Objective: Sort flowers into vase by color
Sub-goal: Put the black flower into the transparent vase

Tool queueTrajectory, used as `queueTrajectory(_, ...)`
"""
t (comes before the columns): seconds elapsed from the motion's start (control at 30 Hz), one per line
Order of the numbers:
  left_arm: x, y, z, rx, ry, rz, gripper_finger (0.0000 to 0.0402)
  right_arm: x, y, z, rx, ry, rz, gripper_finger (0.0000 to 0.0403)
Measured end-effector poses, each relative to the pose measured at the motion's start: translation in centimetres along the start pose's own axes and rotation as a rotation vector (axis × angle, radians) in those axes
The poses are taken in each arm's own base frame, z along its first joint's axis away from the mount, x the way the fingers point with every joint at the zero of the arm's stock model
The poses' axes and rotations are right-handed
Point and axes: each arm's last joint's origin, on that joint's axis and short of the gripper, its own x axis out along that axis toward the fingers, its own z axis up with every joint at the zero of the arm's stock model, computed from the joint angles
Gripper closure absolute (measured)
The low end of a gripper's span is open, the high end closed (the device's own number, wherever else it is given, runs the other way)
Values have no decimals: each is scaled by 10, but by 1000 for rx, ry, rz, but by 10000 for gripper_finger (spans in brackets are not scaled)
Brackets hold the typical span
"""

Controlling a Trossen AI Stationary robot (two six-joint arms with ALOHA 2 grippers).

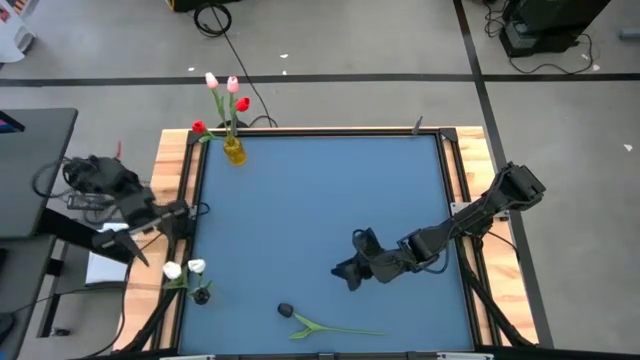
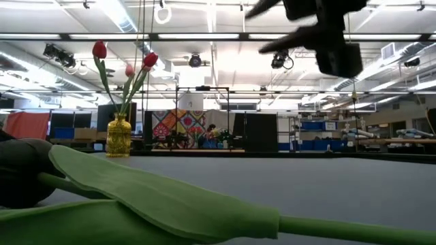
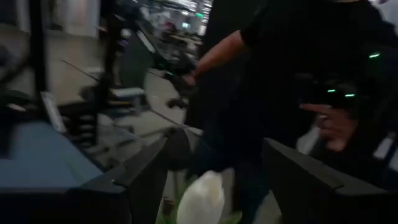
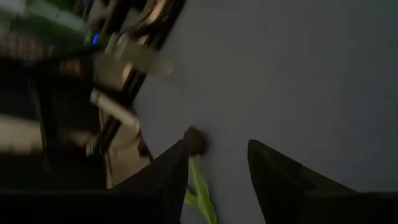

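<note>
A black tulip (image 1: 285, 311) lies flat on the blue table near its near edge, with its green stem (image 1: 345, 328) pointing toward the table's right. In the low view its head (image 2: 20, 170) and leaf (image 2: 170, 197) fill the foreground. My right gripper (image 1: 346, 272) hovers open above the table, up and to the right of that tulip. In the right wrist view (image 4: 214, 146) the black head (image 4: 196, 142) shows just past its fingers. A yellow vase (image 1: 235, 150) holds pink and red tulips. A dark vase (image 1: 200, 295) holds white tulips (image 1: 185, 268). My left gripper (image 1: 178, 215) moves open at the left edge, with a white bud (image 3: 202, 199) ahead of it.
The yellow vase (image 2: 118, 136) stands at the far left corner and the dark vase at the near left corner. Wooden rails (image 1: 178, 170) border the table. A person in dark clothing (image 3: 298, 74) stands beyond the table with a hand (image 3: 336, 127) raised. The table's middle (image 1: 320, 200) is bare.
</note>
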Motion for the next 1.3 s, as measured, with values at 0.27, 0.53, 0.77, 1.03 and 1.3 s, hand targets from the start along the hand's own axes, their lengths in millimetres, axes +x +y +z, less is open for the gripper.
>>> queueTrajectory(0.27, -6, -4, 45, 65, -44, 322, 138, -4, 11, -10, -340, 145, 100, 219)
queueTrajectory(0.53, 36, 26, 63, 165, 92, 606, 138, -6, 2, -16, -631, 209, 42, 195)
queueTrajectory(0.77, 75, 52, 82, 159, 170, 761, 138, 31, 3, -41, -849, 333, 40, 194)
queueTrajectory(1.03, 82, 60, 101, 61, 102, 870, 139, 79, 30, -68, -906, 408, 22, 194)
queueTrajectory(1.3, 80, 63, 103, 25, 79, 899, 139, 110, 26, -91, -870, 539, -5, 194)
